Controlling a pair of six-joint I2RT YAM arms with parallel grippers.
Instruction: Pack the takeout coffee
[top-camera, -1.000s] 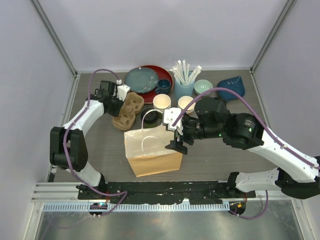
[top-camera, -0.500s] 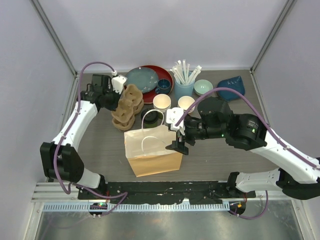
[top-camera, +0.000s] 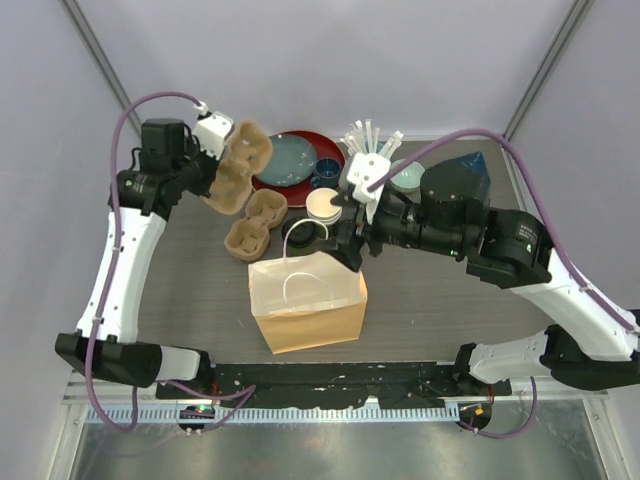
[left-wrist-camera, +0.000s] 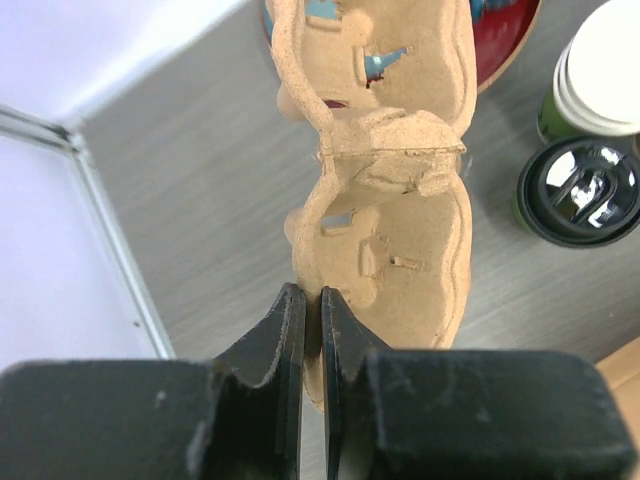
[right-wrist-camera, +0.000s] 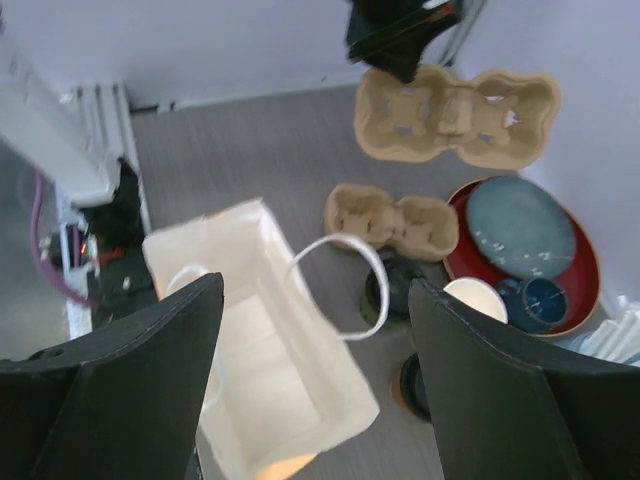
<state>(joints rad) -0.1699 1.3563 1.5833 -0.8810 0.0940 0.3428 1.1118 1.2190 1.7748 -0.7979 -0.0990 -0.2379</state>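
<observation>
The left pincer (left-wrist-camera: 308, 300) is pressed together on the thin rim of a brown moulded-pulp cup carrier (top-camera: 233, 166), pinching it and holding it tilted in the air above the far-left part of the grey wood-grain worktop (top-camera: 430, 300), beside a round red plate (top-camera: 335, 150) that carries a blue-grey dish (top-camera: 290, 160). A second pulp carrier of the same kind (top-camera: 255, 222) lies flat on the worktop below it, just in front of the red plate. The right pincer (top-camera: 350, 245) hangs with its fingers spread wide and gripping nothing, over the far edge of an open tan paper bag with white loop handles (top-camera: 305, 310), which stands at the near middle of the worktop. The green-sided paper cup with a round black lid (top-camera: 299, 238) stands on the worktop just behind the bag, between the second carrier and the right pincer, with one bag handle looping across it. The right wrist view shows the brown-sided paper cup with a black lid (right-wrist-camera: 410, 385) standing close by it, near the bag's far corner; in the top view the right arm hides it. A stack of lidless cream-rimmed cups (top-camera: 323, 203) stands just behind the green-sided cup. Both lidded cups stand outside the bag
</observation>
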